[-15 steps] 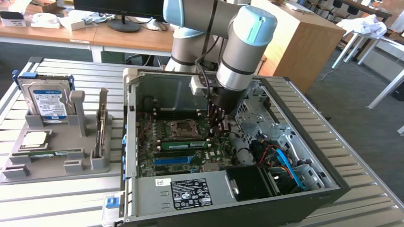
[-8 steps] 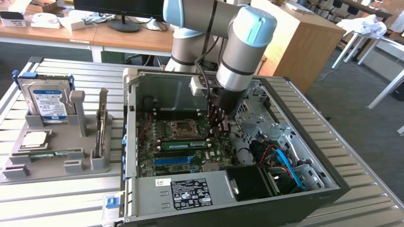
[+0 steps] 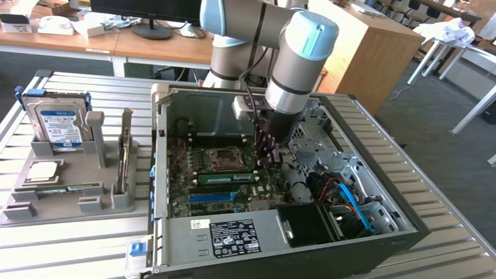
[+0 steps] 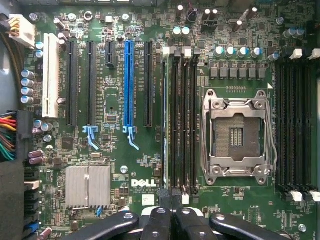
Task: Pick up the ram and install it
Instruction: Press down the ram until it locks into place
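A long green ram (image 3: pixel 225 176) stands on edge in a memory slot of the motherboard inside the open computer case. In the wrist view it shows edge-on as a thin green line (image 4: pixel 164 120) in the outermost of the black slots beside the processor socket (image 4: pixel 237 135). My gripper (image 3: pixel 268 161) reaches down into the case just to the exterior view's right of the stick. Its black fingers (image 4: pixel 157 222) are pressed together, with nothing visible between them, a little above the slot ends. I cannot tell whether they touch the stick. A similar green strip (image 3: pixel 62 188) lies in the grey fixture.
The grey fixture (image 3: pixel 46 203) at the exterior view's left carries a blue-labelled hard drive (image 3: pixel 58 125) and a square silver chip (image 3: pixel 43 170). Cables (image 3: pixel 345 197) and the labelled power supply (image 3: pixel 232 235) crowd the case. A blue expansion slot (image 4: pixel 129 85) runs near the memory slots.
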### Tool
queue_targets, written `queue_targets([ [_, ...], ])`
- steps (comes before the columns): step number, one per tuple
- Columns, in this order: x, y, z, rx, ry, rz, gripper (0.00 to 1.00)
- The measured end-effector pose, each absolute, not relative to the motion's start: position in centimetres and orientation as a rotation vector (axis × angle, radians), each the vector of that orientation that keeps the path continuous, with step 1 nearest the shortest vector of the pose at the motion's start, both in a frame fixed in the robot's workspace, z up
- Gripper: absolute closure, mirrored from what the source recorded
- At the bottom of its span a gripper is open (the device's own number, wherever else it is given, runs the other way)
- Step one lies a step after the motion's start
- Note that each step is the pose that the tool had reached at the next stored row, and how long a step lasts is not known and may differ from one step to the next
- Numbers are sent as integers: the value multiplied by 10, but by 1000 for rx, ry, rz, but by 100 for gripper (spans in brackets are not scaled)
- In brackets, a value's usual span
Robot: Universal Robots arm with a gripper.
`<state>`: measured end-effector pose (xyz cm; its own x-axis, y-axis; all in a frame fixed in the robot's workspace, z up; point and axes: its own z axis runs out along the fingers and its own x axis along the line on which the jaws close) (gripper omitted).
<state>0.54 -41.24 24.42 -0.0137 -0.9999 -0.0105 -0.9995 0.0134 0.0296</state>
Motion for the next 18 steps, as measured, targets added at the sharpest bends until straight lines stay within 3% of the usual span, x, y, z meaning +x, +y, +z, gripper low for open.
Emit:
queue_targets([
  [18, 5, -412, 236, 2197, -2227, -44, 90],
])
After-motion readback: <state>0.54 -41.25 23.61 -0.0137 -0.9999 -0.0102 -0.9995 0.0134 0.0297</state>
